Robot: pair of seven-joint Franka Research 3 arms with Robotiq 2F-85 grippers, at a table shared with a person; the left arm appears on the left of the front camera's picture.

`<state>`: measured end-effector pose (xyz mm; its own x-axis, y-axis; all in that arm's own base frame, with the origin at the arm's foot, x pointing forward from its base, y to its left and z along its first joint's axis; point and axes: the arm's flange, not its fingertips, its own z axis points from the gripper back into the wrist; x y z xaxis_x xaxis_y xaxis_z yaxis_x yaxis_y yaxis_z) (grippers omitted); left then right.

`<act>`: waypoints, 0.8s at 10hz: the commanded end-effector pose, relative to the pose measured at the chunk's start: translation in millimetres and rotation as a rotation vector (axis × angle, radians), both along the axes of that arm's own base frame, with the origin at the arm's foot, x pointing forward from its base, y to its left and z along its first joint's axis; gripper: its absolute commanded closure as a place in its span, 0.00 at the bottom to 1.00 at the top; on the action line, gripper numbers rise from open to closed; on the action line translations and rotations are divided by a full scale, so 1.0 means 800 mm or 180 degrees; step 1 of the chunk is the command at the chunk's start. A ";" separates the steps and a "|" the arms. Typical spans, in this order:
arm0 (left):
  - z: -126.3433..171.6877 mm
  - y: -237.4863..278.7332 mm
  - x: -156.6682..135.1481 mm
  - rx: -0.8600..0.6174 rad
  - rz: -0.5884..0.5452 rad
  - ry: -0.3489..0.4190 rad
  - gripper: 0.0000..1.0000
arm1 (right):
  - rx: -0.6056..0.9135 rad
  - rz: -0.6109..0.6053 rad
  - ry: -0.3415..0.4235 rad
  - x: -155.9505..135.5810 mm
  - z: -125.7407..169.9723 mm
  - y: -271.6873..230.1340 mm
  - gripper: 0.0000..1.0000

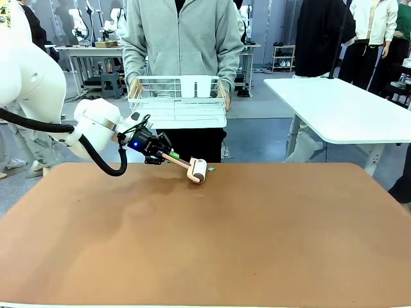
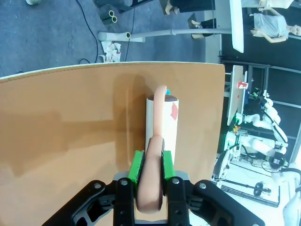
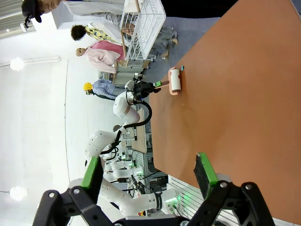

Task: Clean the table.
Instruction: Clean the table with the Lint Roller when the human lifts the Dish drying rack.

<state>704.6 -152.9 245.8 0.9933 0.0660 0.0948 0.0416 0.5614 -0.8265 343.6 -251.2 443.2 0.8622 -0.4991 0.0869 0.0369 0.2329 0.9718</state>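
Item: left end effector (image 1: 171, 155) pinching peach handle of lint roller (image 1: 198, 171), drum down on bench (image 1: 257, 237) near far edge, beside teal scrap (image 1: 210, 169). Bench spans my front view; I judge it rigid, smooth, nothing to grip. Right end effector (image 3: 148, 170): spread, empty.

The roller (image 1: 198, 171) rests on the table (image 1: 257, 244) near its far edge — a basket (image 1: 154, 110) (hand-held) behind it.

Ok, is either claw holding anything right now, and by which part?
The left claw grips the lint roller by its peach handle. The right claw is open, holding nothing.
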 end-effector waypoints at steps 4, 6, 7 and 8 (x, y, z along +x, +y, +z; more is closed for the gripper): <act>-0.061 -0.031 -0.031 0.0120 -0.0134 0.0117 0.83 | 0.0026 0.0001 -0.0051 -0.004 0.003 0.003 0.00; -0.067 -0.048 -0.033 -0.0018 -0.0033 0.0152 0.85 | 0.0026 0.0001 -0.0051 -0.004 0.003 0.003 0.00; -0.072 -0.058 -0.033 -0.0031 0.0000 0.0197 0.85 | 0.0026 0.0001 -0.0051 -0.004 0.003 0.003 0.00; -0.075 -0.066 -0.034 0.0016 -0.0067 0.0212 0.85 | 0.0026 0.0001 -0.0051 -0.004 0.003 0.003 0.00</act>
